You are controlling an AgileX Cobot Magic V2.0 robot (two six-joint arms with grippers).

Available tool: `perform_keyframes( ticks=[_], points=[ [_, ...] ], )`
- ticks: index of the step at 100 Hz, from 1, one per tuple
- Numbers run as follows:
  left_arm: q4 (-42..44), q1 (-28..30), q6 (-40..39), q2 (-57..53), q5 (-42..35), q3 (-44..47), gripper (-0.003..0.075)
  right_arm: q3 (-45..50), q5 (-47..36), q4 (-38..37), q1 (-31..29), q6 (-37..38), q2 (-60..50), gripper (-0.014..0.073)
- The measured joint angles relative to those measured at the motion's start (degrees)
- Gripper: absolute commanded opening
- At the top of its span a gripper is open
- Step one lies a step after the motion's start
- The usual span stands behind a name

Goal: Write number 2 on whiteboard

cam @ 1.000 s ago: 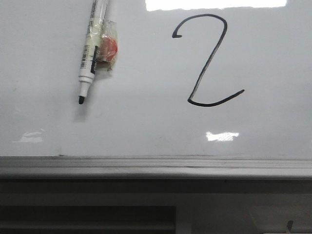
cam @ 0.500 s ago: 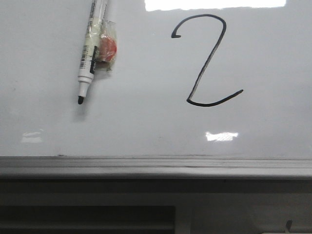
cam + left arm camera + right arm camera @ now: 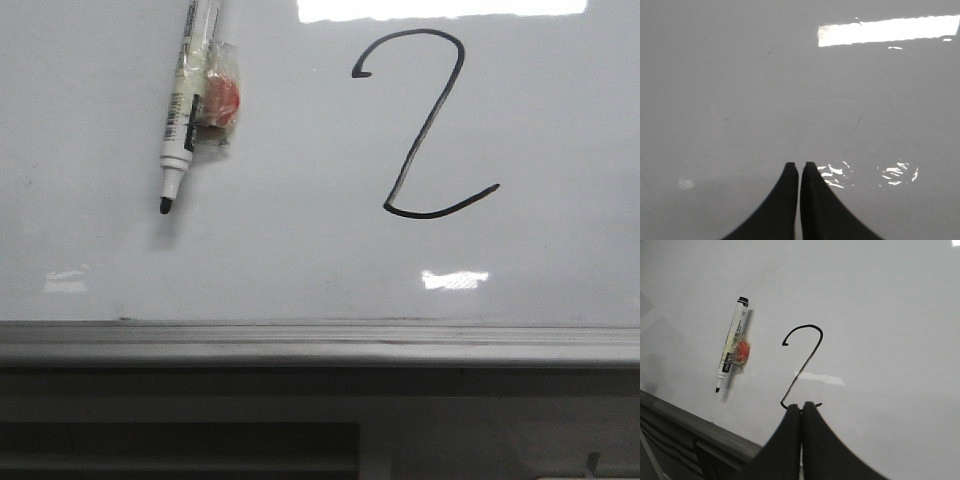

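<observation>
We hold both arms above the whiteboard (image 3: 300,260), left gripper (image 3: 799,165) and right gripper (image 3: 801,405) clenched on nothing, the number 2 (image 3: 802,365) just beyond our right fingertips, the uncapped marker (image 3: 730,345) lying farther off beside it.

whiteboard (image 3: 300,260) glossy grey-white, frame grey; number 2 (image 3: 425,125) thin black line; marker (image 3: 185,105) white barrel, black tip, red-orange blob taped on; gripper fingers (image 3: 790,440) black.
</observation>
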Motion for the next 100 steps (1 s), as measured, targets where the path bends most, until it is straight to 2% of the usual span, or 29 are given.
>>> perform_keyframes(
  ticks=[21,28,37,54,61,79,89,100],
  points=[
    [0.0,0.0,0.0,0.0,0.1,0.0,-0.002,0.0,-0.4,0.0,0.0,0.0,0.0,-0.0047],
    [0.0,0.0,0.0,0.0,0.1,0.0,-0.002,0.3,-2.1,-2.1,0.0,0.2,0.0,-0.0047],
    [0.0,0.0,0.0,0.0,0.1,0.0,-0.002,0.4,-5.4,-10.8,-0.5,5.8,0.0,-0.0047],
    [0.0,0.0,0.0,0.0,0.1,0.0,-0.002,0.4,-8.3,-39.8,-5.9,29.3,0.0,-0.0047],
    [0.0,0.0,0.0,0.0,0.1,0.0,-0.002,0.9,-8.3,-47.2,-8.9,35.1,0.0,-0.0047],
    [0.0,0.0,0.0,0.0,0.1,0.0,-0.002,4.4,-9.6,-55.7,-16.2,40.5,0.0,-0.0047],
    [0.0,0.0,0.0,0.0,0.1,0.0,-0.002,6.7,-10.1,-60.1,-17.0,43.8,0.0,-0.0047],
    [0.0,0.0,0.0,0.0,0.1,0.0,-0.002,6.7,-11.0,-61.7,-17.2,45.1,0.0,-0.0047]
  ],
)
